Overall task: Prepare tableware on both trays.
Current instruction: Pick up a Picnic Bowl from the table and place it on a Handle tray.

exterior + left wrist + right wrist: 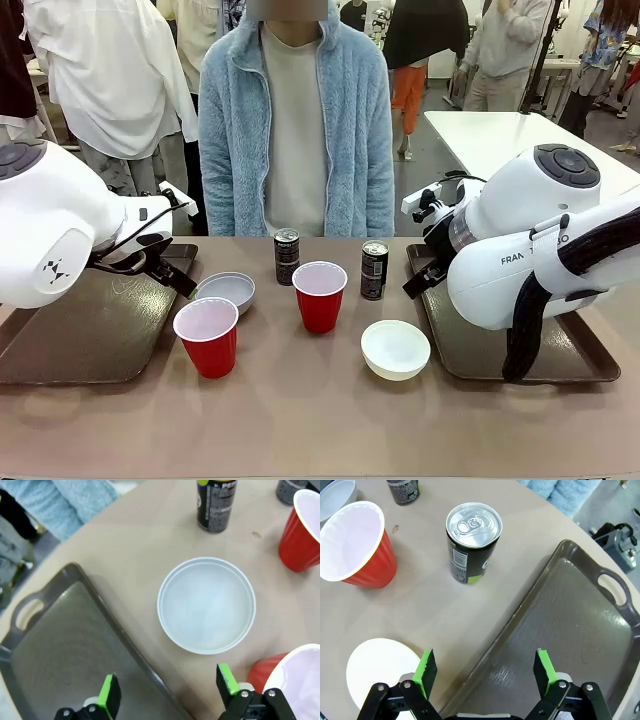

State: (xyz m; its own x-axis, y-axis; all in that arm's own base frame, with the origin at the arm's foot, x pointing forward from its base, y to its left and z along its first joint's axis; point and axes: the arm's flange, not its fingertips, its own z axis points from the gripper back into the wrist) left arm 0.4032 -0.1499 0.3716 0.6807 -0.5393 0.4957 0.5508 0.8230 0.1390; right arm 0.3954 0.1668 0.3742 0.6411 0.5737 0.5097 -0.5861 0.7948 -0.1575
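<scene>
A: Which step are we at?

B: The very first, I'd judge. The left tray [90, 340] and the right tray [570, 360] carry nothing, and all six pieces stand on the worktop [300, 425] between them.

A: Nearest first?

B: The near cup [207, 335] and the right bowl [395, 348], which is just beside the right tray. Behind them are the left bowl [226, 291], close to the left tray, and the far cup [319, 295]. Farthest off are the left can [287, 256] and the right can [374, 269], in front of the person [296, 130].

A: The grippers?

B: The left gripper [167, 682] hangs over its tray's inner rim, jaws wide and empty, with the left bowl just ahead. The right gripper [485, 662] is likewise wide and empty over its tray's rim.

A: Next move?

B: Probably down onto the left bowl. Its wall is thin, so one finger goes inside and one outside, then a short carry onto the tray.
</scene>
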